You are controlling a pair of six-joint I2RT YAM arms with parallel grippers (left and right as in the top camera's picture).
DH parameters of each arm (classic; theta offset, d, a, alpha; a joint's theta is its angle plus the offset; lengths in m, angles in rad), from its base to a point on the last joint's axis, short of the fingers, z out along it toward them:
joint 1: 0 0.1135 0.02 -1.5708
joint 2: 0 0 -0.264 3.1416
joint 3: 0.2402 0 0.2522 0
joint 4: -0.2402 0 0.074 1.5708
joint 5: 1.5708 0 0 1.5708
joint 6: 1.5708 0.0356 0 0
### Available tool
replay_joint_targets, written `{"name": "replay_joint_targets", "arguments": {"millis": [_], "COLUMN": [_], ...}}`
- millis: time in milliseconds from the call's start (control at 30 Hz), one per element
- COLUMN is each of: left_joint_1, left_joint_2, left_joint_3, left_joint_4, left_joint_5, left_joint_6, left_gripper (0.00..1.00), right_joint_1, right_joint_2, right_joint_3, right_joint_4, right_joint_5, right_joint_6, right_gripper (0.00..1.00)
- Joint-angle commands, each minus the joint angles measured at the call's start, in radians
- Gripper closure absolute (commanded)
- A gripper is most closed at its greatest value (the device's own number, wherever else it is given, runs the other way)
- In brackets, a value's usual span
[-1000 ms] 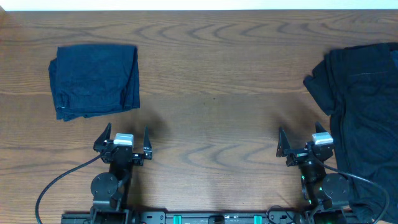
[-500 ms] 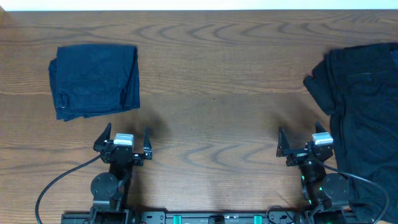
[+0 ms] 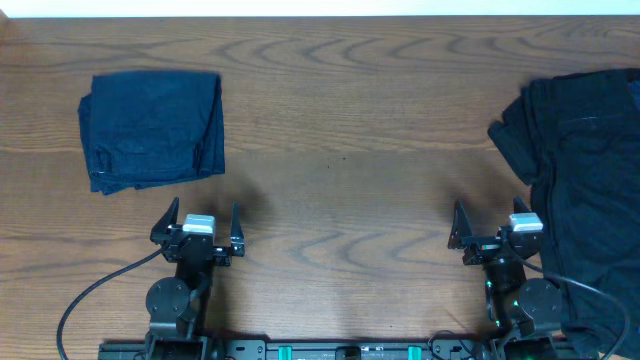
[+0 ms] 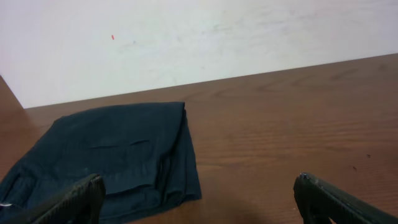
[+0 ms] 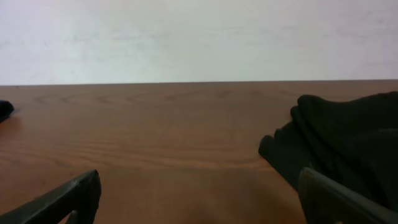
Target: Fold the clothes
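my left tool (image 3: 203, 211) and right tool (image 3: 489, 212) both stand wide, holding nothing, near the front edge of the surface (image 3: 340, 160). i see the folded navy garment (image 3: 150, 128) ahead of the left tool, apart from it. the black garment (image 3: 585, 160) sprawls unfolded at the right edge, just beside the right tool.

Tabletop (image 3: 340, 130): brown wood-grain surface, broad looping grain figure, matte finish, filling nearly the whole overhead view; a few tiny dark flecks near the centre; far edge straight, meeting the wall. Wall (image 4: 186, 37): plain white, faintly mottled and scuffed, standing behind the tabletop in both wrist views; one small red speck (image 4: 112, 37) on it. Light: even and soft; shadows faint.
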Motion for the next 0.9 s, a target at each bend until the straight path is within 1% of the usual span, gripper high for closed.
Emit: {"name": "replay_joint_targets", "arguments": {"millis": [0,133,200,300,400,533,733,867], "left_joint_1": [0.005,0.005,0.005,0.005,0.005,0.005,0.005,0.005], "left_joint_2": [-0.003,-0.003,-0.003,-0.003,-0.003,-0.003,-0.003,-0.003], "left_joint_3": [-0.008,-0.008,-0.008,-0.008,-0.008,-0.008,-0.008,-0.008], "left_joint_4": [-0.047,-0.047,-0.047,-0.047,-0.048,-0.048,-0.047,-0.047], "left_joint_5": [-0.001,-0.002,-0.001,-0.002,-0.002,-0.002,-0.002,-0.001], "left_joint_6": [0.008,0.008,0.008,0.008,0.008,0.008,0.008,0.008], "left_gripper": [0.02,0.02,0.02,0.02,0.02,0.02,0.02,0.02], "right_joint_1": [0.009,0.009,0.009,0.009,0.009,0.009,0.000,-0.066], "right_joint_2": [0.003,0.038,0.090,0.212,0.365,0.616,1.013,1.281], "right_joint_3": [0.073,0.205,0.288,0.422,0.564,0.795,1.182,1.419], "right_joint_4": [-0.054,-0.129,-0.159,-0.188,-0.229,-0.342,-0.599,-0.742], "right_joint_5": [0.018,0.019,0.020,0.023,0.037,0.066,0.233,0.294], "right_joint_6": [0.020,0.027,0.036,0.057,0.057,0.040,0.018,-0.025], "right_gripper": [0.01,0.01,0.01,0.01,0.01,0.01,0.01,0.01]}}
